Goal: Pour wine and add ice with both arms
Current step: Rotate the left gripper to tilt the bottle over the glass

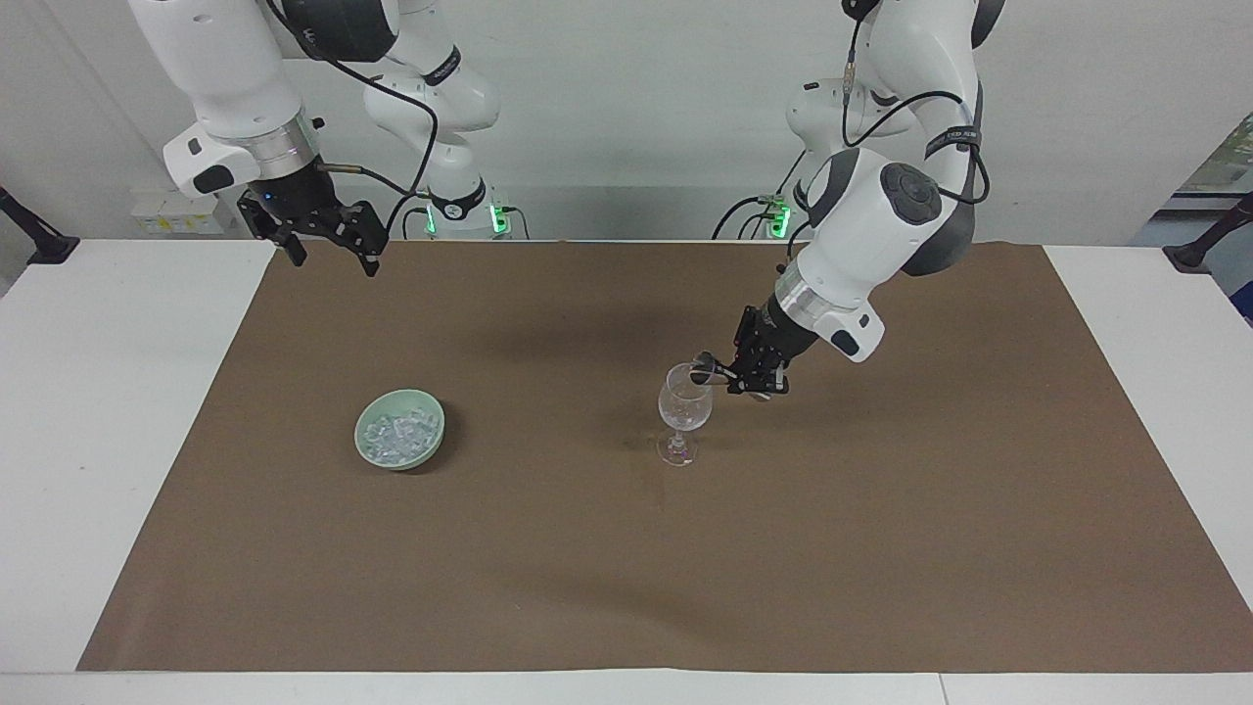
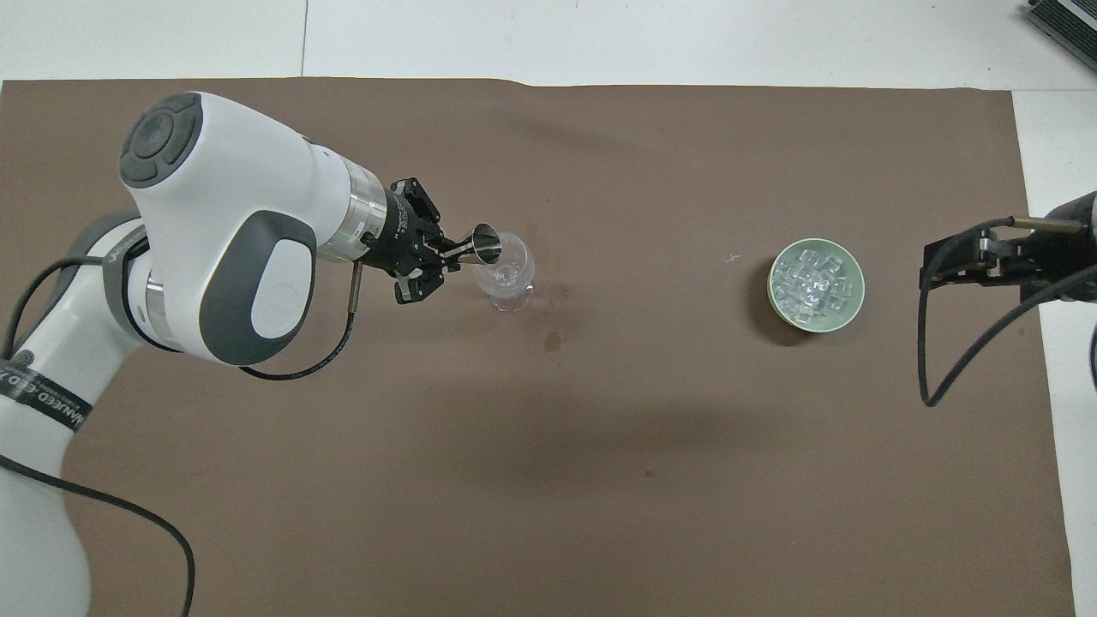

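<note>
In green bowl (image 1: 399, 443): ice (image 1: 396, 433) (small clear cubes)

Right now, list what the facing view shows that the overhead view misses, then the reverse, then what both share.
Facing only: both arm bases by the wall, and the glass's stem and foot in profile.

Overhead only: a dark spot on the mat, nearer the robots than the glass.

Both: the left pincer tipping a metal jigger over the glass rim; the ice heaped in the green bowl; the right pincer waiting over the mat's edge at the right arm's end.
</note>
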### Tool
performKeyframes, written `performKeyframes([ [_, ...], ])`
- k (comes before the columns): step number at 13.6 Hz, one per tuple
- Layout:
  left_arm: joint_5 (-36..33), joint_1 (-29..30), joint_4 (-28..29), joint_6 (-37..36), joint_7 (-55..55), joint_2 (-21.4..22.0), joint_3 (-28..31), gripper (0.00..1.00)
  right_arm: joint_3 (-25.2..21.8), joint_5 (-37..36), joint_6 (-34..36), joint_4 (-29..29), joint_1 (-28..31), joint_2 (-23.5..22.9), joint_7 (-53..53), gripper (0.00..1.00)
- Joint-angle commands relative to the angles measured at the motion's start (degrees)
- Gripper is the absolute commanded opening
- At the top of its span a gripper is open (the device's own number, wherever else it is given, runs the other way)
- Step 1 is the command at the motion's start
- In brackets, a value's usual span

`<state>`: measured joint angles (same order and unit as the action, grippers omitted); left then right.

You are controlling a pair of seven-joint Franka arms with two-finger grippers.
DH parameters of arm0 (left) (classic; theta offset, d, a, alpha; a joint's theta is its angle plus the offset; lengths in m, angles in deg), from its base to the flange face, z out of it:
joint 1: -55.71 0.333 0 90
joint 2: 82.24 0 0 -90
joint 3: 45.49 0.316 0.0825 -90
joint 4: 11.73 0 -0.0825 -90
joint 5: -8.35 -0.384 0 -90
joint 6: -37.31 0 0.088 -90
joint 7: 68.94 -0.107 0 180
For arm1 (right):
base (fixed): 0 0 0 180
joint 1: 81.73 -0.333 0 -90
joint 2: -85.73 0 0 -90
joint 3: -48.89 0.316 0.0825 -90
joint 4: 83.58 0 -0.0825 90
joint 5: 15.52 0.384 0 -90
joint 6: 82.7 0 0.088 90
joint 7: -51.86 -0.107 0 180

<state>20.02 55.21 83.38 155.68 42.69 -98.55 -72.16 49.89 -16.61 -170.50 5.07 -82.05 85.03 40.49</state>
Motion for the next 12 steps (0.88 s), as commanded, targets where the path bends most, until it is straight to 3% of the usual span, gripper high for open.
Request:
performKeyframes([
  [1,-2.2,-0.8,-1.3,-1.9,2.2,0.0,0.0,0.0,0.1,1.4,-0.7,1.6,0.9,1.2,2.2,1.0],
  [5,-6.5,-0.8,-2.2,-3.8,5.5,-0.1,-1.0,0.0,0.1,1.4,-0.7,1.6,1.0,1.2,2.3,1.0],
  [12,-6.5,-0.8,-3.7,-6.2,5.5,-0.3,-1.3,0.0,0.1,1.4,-0.7,1.6,1.0,1.2,2.3,1.0],
])
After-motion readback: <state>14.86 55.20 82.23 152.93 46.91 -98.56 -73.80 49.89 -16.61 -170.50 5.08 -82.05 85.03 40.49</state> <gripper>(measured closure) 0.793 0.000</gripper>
